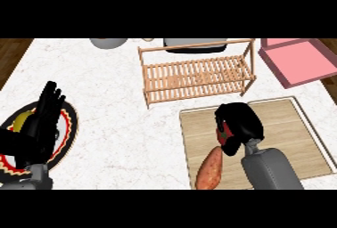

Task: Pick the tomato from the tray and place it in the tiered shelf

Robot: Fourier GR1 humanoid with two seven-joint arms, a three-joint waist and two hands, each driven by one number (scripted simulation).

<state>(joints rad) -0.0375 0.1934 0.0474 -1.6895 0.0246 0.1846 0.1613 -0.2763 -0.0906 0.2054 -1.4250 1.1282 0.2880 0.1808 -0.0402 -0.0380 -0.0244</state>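
Note:
My right hand (238,121) is over the wooden tray (296,133) at the right, fingers curled round the red tomato (223,136), of which only a sliver shows at the hand's left side. The wooden tiered shelf (197,73) stands behind the tray, apart from the hand, with slatted levels and nothing on them. My left hand (46,113) rests open at the left, fingers up, over a plate.
A sweet potato (210,170) lies on the tray's front left edge, just beside my right forearm. A dark plate with a red rim (68,129) holds a yellow item at the left. A pink box (299,62) sits at the back right; grey items stand behind the shelf.

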